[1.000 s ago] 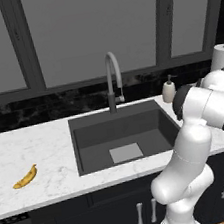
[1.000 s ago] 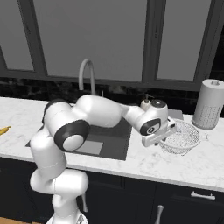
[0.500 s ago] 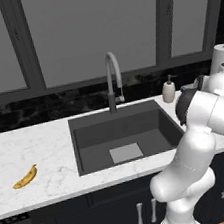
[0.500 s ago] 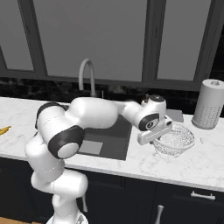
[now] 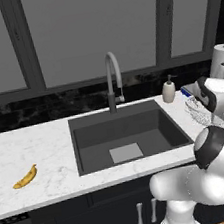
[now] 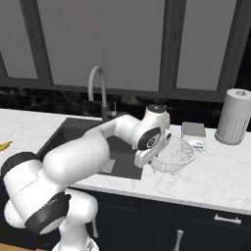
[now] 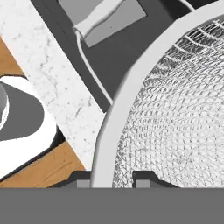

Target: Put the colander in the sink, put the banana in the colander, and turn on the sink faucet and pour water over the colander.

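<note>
So I'm working on step one here: getting the colander into the sink. My pincer is clamped down on the colander's flared rim, one tip on each side of it in the hand view, so I'm calling that a solid pinch. The colander is sitting on the white marble countertop just right of the sink, rim close to the basin edge.

Next I'm guessing I need to lift it clear of the counter and carry it left over the basin lip before lowering it, keeping it level so the thin rim doesn't slip out of my grip.

The banana is lying way over on the counter left of the sink, well apart from everything. The sink faucet is standing behind the basin, no water running. There's a paper towel roll further right, dark windows behind.
</note>
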Controlling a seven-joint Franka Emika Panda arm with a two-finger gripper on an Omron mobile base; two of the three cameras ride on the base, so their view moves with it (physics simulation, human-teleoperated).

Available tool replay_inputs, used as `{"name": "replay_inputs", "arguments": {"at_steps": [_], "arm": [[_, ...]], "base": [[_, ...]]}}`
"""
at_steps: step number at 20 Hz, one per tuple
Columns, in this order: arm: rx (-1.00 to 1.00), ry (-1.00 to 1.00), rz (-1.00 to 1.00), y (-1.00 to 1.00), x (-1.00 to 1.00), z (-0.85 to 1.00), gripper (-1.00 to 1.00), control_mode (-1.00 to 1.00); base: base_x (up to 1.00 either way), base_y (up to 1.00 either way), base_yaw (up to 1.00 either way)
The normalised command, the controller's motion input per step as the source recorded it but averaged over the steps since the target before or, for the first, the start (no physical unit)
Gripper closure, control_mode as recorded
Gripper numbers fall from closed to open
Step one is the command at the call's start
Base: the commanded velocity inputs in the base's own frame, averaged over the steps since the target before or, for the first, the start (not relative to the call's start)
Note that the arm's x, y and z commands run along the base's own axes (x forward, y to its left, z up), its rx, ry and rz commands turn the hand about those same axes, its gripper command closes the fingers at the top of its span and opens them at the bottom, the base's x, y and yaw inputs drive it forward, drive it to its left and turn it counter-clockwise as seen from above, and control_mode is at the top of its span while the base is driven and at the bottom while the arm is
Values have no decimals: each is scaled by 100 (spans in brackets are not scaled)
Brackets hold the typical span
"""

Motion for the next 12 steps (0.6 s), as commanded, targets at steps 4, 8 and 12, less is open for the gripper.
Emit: {"name": "replay_inputs", "arguments": {"at_steps": [4,8,12], "arm": [[0,-1,38,96,-30,40,100,-100],[0,0,39,81,0,37,100,-100],[4,0,39,66,18,31,100,-100]], "base": [[0,0,0],[0,0,0],[0,0,0]]}}
